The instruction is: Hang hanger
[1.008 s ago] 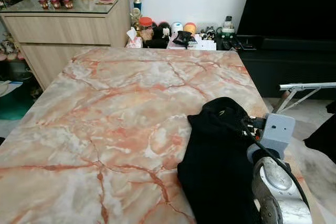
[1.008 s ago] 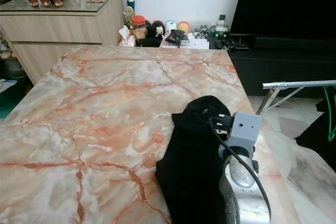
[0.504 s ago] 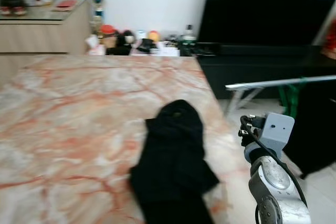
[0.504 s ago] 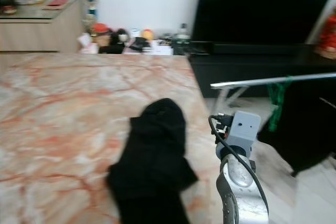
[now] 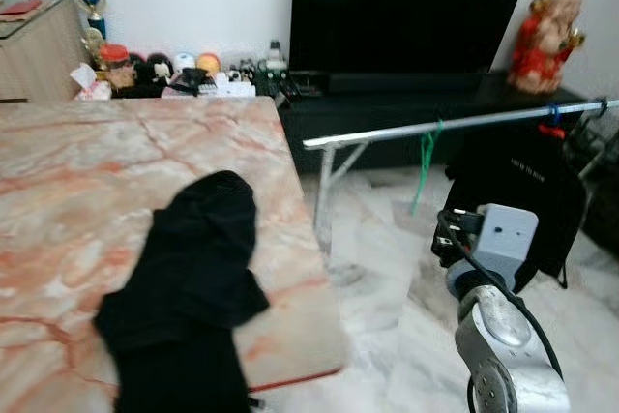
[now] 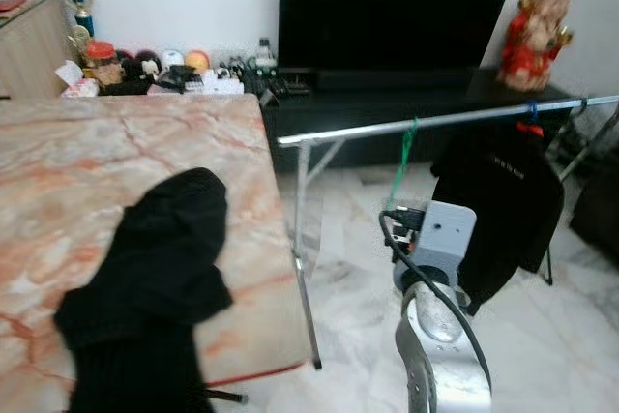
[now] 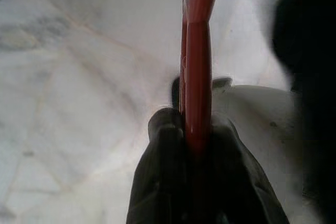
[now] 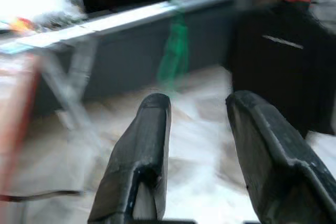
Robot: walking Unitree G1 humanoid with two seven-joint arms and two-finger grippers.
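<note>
Between our clenched left end effector (image 7: pixel 197 145) fingers the red hanger (image 7: pixel 197 51) could snag the desk (image 5: pixel 290 200) edge; the right end effector (image 8: pixel 197 129) is released.

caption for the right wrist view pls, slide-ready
Open right gripper faces the silver drying rail, where a green hanger and a black garment hang.

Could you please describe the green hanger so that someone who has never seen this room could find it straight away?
Start at the large black television against the back wall. In front of it a silver clothes rail runs across the room above the pale marble floor. The green hanger dangles from that rail, bare, left of the black garment hanging on the same rail.
</note>
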